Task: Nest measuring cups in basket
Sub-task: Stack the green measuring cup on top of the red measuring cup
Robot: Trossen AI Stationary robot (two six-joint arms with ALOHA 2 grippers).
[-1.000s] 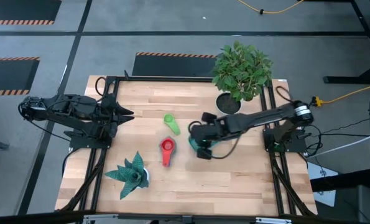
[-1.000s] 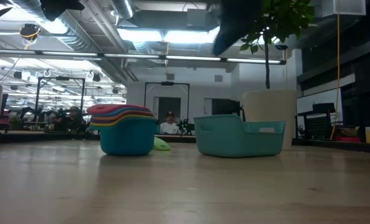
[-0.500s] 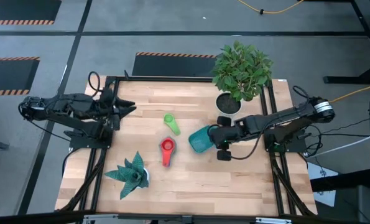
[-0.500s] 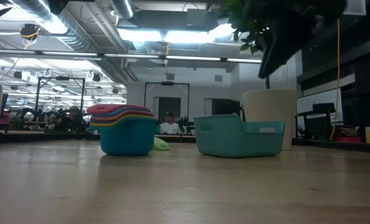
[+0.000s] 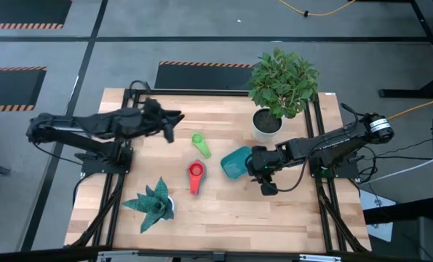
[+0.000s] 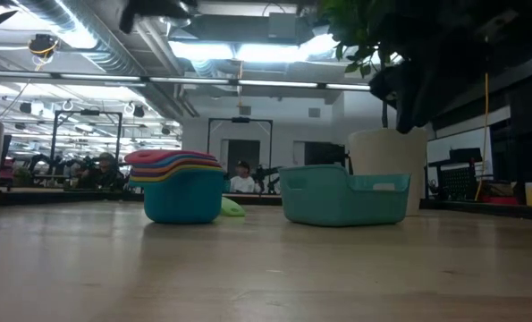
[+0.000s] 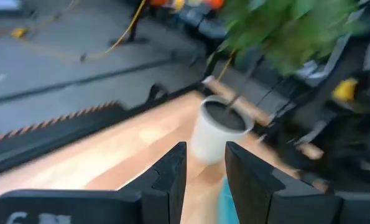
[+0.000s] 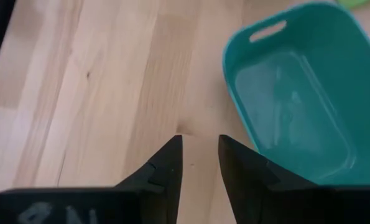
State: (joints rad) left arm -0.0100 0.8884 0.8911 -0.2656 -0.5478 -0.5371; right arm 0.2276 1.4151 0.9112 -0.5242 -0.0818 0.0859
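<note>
Right gripper (image 5: 263,185) hangs just beside the teal basket (image 5: 235,162), fingers (image 8: 166,165) a narrow gap apart, nothing between. Its wrist view shows the basket (image 8: 290,93) empty. Left gripper (image 5: 174,125) is over the table's far left part, also narrowly parted. Low view alone shows the stacked cups (image 6: 178,183); high view shows a green cup (image 5: 199,142) and a red one.

The basket (image 8: 296,99) is cut off at the right wrist view's edge; the plant (image 7: 290,31) is blurred.
</note>
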